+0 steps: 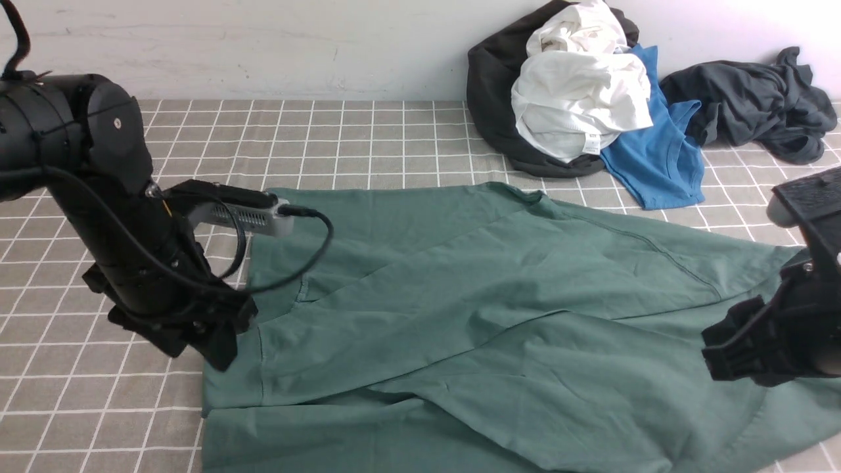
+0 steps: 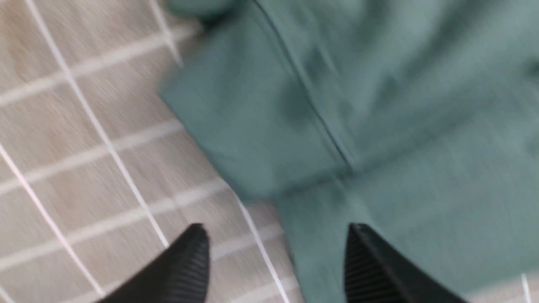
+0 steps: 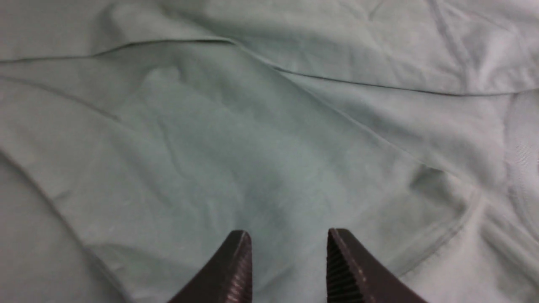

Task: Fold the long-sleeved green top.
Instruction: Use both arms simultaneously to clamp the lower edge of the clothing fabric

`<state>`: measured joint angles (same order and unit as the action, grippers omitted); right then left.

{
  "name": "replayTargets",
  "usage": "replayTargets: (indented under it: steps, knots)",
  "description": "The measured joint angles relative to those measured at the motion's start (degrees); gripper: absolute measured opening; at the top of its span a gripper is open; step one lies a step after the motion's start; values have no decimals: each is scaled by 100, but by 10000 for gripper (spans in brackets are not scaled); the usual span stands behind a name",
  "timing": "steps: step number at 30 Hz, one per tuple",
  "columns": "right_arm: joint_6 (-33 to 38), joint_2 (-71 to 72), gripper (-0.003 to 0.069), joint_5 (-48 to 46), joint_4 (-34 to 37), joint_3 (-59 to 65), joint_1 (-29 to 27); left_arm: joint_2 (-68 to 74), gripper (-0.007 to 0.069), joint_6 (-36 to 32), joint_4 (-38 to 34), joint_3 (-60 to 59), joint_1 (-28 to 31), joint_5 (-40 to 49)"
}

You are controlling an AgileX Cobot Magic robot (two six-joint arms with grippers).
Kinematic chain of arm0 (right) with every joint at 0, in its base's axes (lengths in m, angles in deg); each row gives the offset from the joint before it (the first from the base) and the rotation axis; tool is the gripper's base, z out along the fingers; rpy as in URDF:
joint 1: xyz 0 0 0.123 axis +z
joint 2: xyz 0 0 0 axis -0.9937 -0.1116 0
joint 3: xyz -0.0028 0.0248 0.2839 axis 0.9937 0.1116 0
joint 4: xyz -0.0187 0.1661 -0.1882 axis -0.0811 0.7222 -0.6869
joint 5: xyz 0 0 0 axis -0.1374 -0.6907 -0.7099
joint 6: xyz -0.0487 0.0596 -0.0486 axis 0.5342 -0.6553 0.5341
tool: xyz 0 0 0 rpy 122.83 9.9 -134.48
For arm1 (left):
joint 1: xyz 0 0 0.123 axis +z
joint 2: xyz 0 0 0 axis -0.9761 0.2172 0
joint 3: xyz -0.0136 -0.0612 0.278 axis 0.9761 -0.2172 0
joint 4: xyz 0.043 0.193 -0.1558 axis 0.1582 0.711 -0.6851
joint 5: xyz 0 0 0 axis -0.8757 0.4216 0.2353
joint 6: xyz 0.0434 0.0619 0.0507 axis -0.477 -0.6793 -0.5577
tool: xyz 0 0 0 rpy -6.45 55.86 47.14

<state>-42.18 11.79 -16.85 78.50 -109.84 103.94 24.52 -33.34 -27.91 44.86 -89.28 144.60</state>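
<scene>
The green long-sleeved top [image 1: 493, 309] lies spread across the checked tablecloth, with a sleeve folded diagonally over its body. My left gripper [image 1: 220, 345] hangs at the top's left edge. In the blurred left wrist view its jaws [image 2: 276, 229] stand wide open, one finger over the cloth and one over the green fabric [image 2: 379, 105], with nothing between them. My right gripper [image 1: 716, 358] hovers over the top's right part. The right wrist view shows its jaws [image 3: 290, 231] open and empty above creased green fabric [image 3: 252, 139].
A heap of clothes sits at the back right against the wall: a black garment [image 1: 489, 98], a white one [image 1: 581, 92], a bright blue T-shirt [image 1: 657, 157] and a dark grey garment [image 1: 749, 98]. The checked tablecloth [image 1: 98, 407] shows bare on the left.
</scene>
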Motion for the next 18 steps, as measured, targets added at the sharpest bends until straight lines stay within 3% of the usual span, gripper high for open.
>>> replayTargets:
  steps: [2,5,6,9,14,18]
  knots:
    - [391,0,243,-14,361,0,0,-254,460,-110,143,-308,-301,-26]
    - [1557,0,243,-49,1425,0,0,-689,476,-1047,700,-1332,-1278,-464]
    - [1685,0,243,-59,1483,0,0,-712,476,-1112,736,-1440,-1380,-498]
    - [2574,0,243,-162,2287,0,0,-729,477,-2125,1239,-2210,-2017,-1088]
    - [3053,0,243,-215,2730,0,0,-625,475,-2813,1326,-2711,-2265,-1555]
    - [3151,0,243,-229,2793,0,0,-439,410,-3050,1505,-2860,-2272,-1890]
